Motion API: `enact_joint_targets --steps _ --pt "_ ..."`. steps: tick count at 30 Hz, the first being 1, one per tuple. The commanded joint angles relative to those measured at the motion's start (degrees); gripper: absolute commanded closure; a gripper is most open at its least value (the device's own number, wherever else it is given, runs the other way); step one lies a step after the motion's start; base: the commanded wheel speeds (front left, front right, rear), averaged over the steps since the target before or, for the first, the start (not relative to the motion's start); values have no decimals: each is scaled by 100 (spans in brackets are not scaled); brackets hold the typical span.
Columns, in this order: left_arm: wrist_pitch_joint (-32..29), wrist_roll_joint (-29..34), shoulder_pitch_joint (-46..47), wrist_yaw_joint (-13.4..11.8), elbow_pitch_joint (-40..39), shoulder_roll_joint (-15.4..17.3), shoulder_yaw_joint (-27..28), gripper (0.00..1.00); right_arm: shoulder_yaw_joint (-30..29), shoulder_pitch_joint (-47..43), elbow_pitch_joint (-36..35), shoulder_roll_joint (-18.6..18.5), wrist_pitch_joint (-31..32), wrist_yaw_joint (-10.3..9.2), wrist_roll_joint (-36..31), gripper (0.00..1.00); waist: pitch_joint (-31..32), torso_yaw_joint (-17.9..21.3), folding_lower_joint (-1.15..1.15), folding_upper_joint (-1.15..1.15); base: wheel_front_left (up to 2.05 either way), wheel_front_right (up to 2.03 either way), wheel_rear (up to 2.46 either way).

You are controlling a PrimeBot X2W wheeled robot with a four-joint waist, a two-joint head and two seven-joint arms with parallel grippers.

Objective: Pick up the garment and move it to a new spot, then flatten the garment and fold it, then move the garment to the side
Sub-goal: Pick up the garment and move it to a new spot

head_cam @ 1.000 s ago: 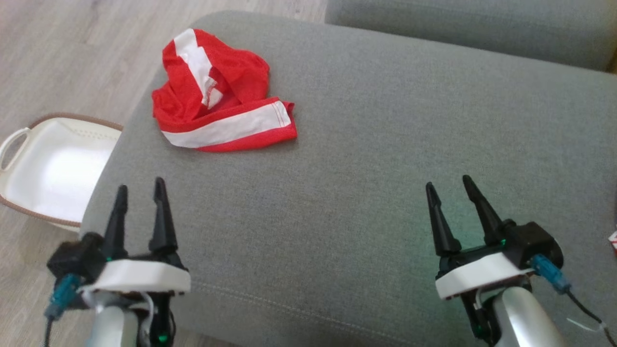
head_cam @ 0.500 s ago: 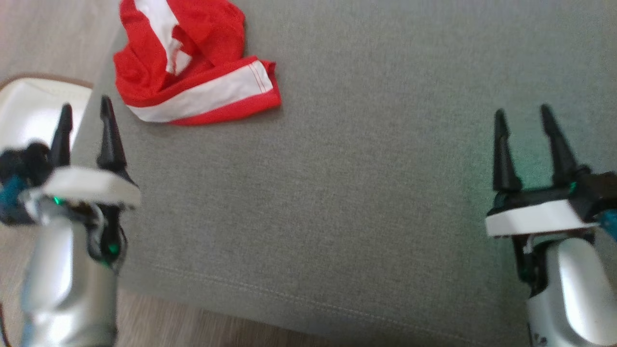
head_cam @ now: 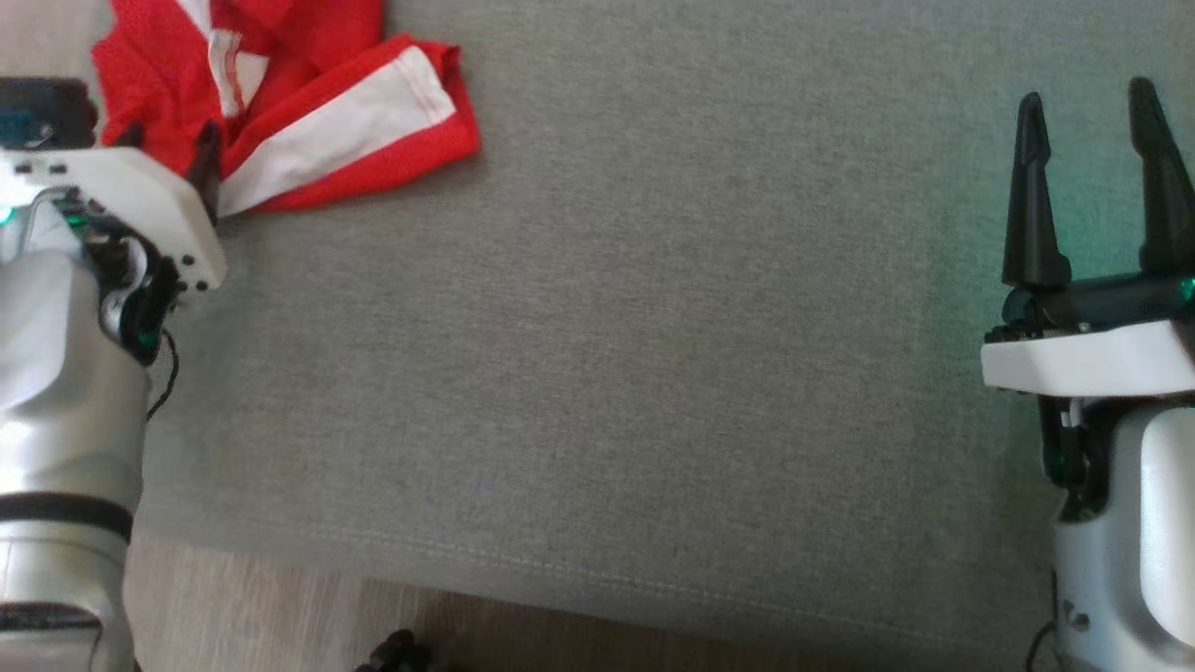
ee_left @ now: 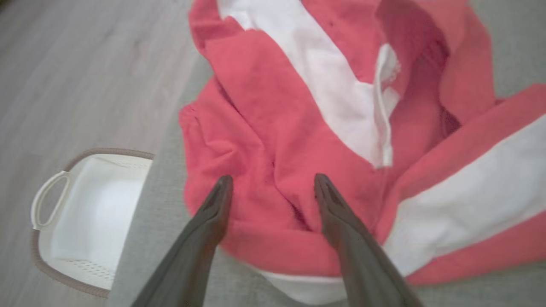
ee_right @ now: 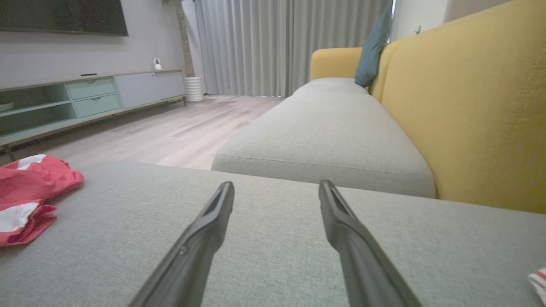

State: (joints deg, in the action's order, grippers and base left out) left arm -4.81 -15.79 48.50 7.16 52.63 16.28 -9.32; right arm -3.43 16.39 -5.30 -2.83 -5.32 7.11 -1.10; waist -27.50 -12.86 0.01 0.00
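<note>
Red-and-white garment [head_cam: 308, 121] lies crumpled on the grey sofa cushion [head_cam: 653, 327], upper left of the head view. Left end effector [ee_left: 273, 181], released, is right at its edge; right end effector [head_cam: 1088, 93], released, is at far right.

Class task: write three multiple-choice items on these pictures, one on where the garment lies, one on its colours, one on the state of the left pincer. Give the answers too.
1. Where does the garment lie?
A) on the floor
B) on the grey cushion, near its left edge
C) in a basket

2. Which colours does it have?
A) blue and yellow
B) red and white
C) all black

3. How is the left pincer?
A) shut on the garment
B) shut and empty
C) open, pointing at the garment

Answers:
1 B, it rests on grey fabric beside the cushion's edge.
2 B, it is red cloth with white bands.
3 C, its two fingers stand apart with cloth showing between them.
</note>
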Motion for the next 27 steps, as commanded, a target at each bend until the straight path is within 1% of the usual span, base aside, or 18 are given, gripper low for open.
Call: enact_joint_targets --steps 1,4,9,10,11,15,18,23,27 --pt "-43 -78 219 30 -57 394 39 0 187 120 -260 -5 30 37 -62 0 -125 111 -1 0 0 0 0" --pt "-127 -287 442 31 198 539 -253 0 220 130 -368 -5 76 37 -74 0 -237 201 -1 0 0 0 0" --pt "-306 -718 691 32 574 634 -579 0 199 126 -463 -5 99 37 -77 0 -352 299 -1 0 0 0 0" --pt "-348 -811 721 32 620 640 -651 96 196 124 -466 -5 94 37 -75 0 -360 312 -1 0 0 0 0" --pt "-344 -885 741 32 636 657 -738 100 192 124 -464 -5 88 37 -69 0 -362 325 -1 0 0 0 0" --pt "-181 -1235 764 32 622 701 -989 100 181 126 -384 -5 31 37 -20 0 -283 351 -1 0 0 0 0" --pt "-22 -1374 757 32 595 736 -1092 100 197 126 -307 -5 -23 37 20 0 -191 362 -1 0 0 0 0" --pt "363 -1775 715 32 443 746 -1253 100 203 109 -77 -5 -170 37 171 0 140 400 -1 0 0 0 0" --pt "616 -2096 627 33 114 738 -1464 100 200 69 202 -5 -345 37 355 0 521 458 -1 0 0 0 0"
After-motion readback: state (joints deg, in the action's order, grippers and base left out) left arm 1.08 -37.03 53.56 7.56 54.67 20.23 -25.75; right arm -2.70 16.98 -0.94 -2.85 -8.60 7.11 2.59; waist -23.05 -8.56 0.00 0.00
